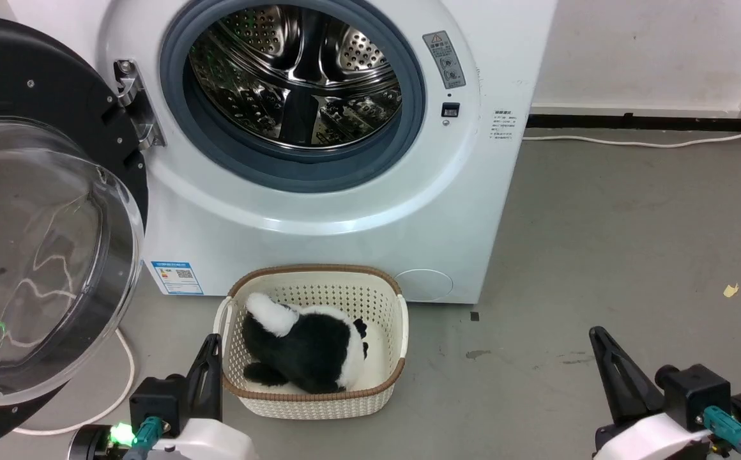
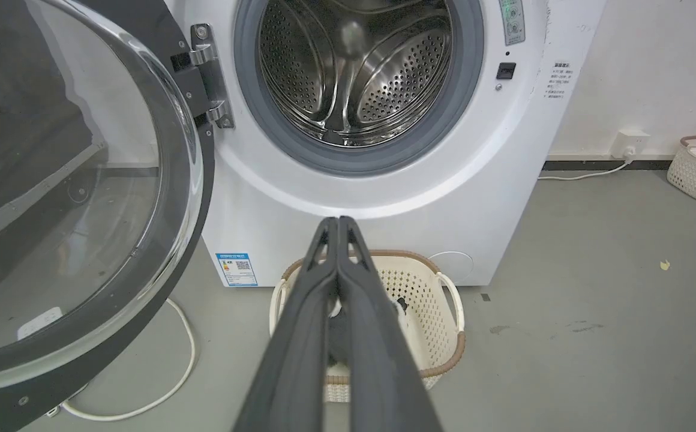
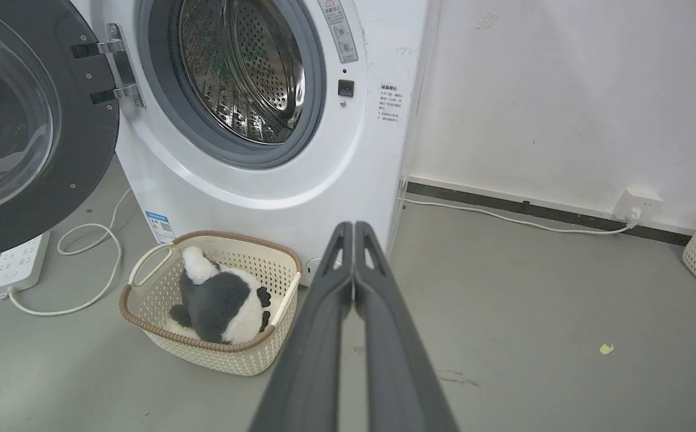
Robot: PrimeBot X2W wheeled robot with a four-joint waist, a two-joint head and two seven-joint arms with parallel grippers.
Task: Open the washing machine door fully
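The washing machine door (image 1: 38, 211) hung swung wide at nine o'clock of the washing machine (image 1: 319, 211). Left claw (image 2: 338, 222) and right claw (image 3: 354, 227) were pinched closed, holding nothing, above the floor (image 1: 632, 243).

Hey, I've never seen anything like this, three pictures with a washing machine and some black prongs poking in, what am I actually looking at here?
A two-armed robot faces a big white front-loading washing machine. One picture looks down from its head; the others look along each arm's claw from its wrist.

The paired dark prongs are claws: the left claw and the right claw, both shut and holding nothing.

The large round black door with a clear glass window is swung wide open on its metal hinge, and the shiny steel drum is visible.

On the grey floor before the machine sits a cream woven plastic basket holding a black and white plush toy. Nearby lie a white cable and power strip.
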